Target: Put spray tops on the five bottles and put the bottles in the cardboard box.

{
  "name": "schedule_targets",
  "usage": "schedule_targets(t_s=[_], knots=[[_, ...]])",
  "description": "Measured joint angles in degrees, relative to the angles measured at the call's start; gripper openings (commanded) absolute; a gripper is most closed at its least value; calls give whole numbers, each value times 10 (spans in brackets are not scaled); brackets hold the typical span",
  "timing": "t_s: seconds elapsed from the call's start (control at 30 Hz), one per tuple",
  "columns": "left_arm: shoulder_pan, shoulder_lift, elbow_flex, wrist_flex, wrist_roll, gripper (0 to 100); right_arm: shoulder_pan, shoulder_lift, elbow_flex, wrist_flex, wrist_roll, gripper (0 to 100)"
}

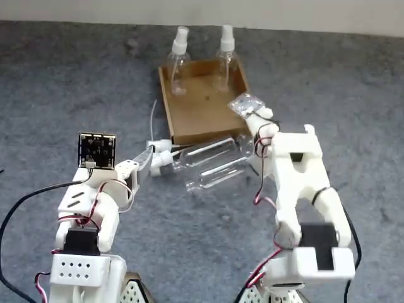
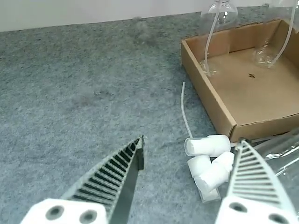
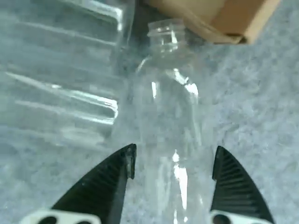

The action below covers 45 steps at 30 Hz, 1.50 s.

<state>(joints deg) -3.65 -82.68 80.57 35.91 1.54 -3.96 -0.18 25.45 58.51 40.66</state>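
Grey carpet [image 1: 76, 76] covers the table, with the cardboard box [image 1: 196, 117] lying flat at its far middle. Two capped bottles [image 1: 178, 63] [image 1: 225, 60] stand upright at the back of the box. Two loose bottles [image 1: 211, 153] [image 1: 218, 173] lie side by side on the carpet just in front of the box. Beside them lies an open bottle [image 3: 170, 98], its bare neck pointing at a front corner of the box. The right gripper [image 3: 175, 150] is spread apart, one finger on each side of that bottle's body; whether they touch it I cannot tell. Three white tops [image 2: 208, 161] lie heaped just off the box's other front corner. The left gripper [image 2: 191, 142] gapes wide and grips nothing, the tops lying below and beyond its fingers.
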Motion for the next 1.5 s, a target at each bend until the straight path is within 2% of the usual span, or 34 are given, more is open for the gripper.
schedule_targets(t_s=[0.07,0.23,0.33,0.57,0.77,0.93,1.13,1.33,1.5], knots=[[0,0,0,0,0,241,4,30,-14,-3,0,203],[0,0,0,0,0,241,11,55,-31,-4,0,50],[0,0,0,0,0,241,21,55,-32,-8,0,4],[0,0,-1,0,0,241,84,43,-27,25,15,3],[-1,10,-65,57,-22,241,107,-90,121,25,42,3],[-2,127,-164,130,-90,241,109,-222,278,-35,33,5],[17,345,-311,217,-179,241,111,-287,341,-78,-85,19],[36,552,-430,232,-209,241,109,-296,342,-60,-191,143],[56,680,-500,232,-211,241,105,-296,342,-57,-206,146]])
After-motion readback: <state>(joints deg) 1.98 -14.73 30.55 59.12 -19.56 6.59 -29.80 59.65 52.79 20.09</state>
